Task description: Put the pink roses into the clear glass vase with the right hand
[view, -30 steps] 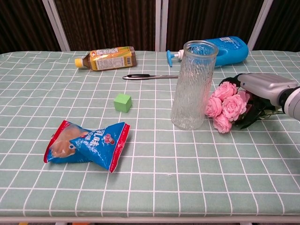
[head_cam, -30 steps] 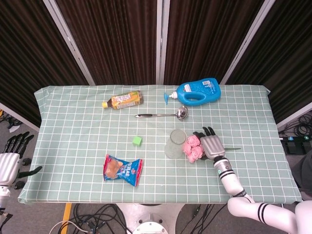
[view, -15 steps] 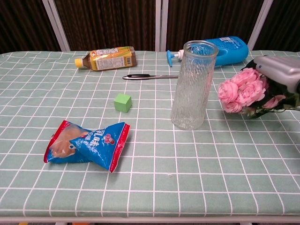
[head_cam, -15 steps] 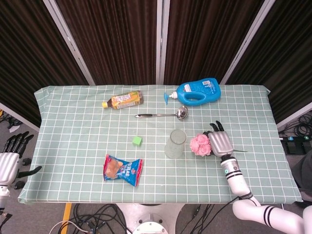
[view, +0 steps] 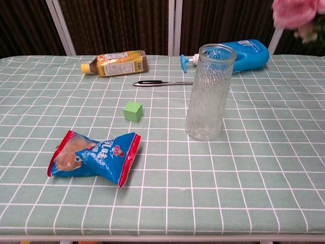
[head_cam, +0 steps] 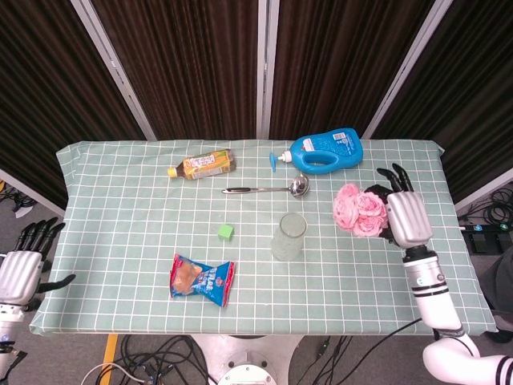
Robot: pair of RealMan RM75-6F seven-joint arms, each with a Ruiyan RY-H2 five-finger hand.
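The right robot hand (head_cam: 406, 216) holds the pink roses (head_cam: 357, 210), fingers wrapped around the stems, with the blooms pointing toward the vase (head_cam: 289, 236). Over the last second I have lifted the bunch off the desk (head_cam: 120, 208), where it lay just beside the vase, and carried it up and away to the right. In the chest view only the blooms (view: 297, 11) show, at the top right corner above the level of the vase rim (view: 217, 51); the hand itself is out of that frame.

In my judgement the pick-up is complete and the bunch now has the height needed to clear the rim. The remaining work is to turn the stems downward, align them over the opening, and lower them in.

The roses form a tight cluster of several pale pink blooms with dark leaves behind them. The vase is tall, narrow, clear ribbed glass, standing upright and empty.

The left robot hand (head_cam: 18, 273) hangs off the desk's left edge, fingers apart, holding nothing.
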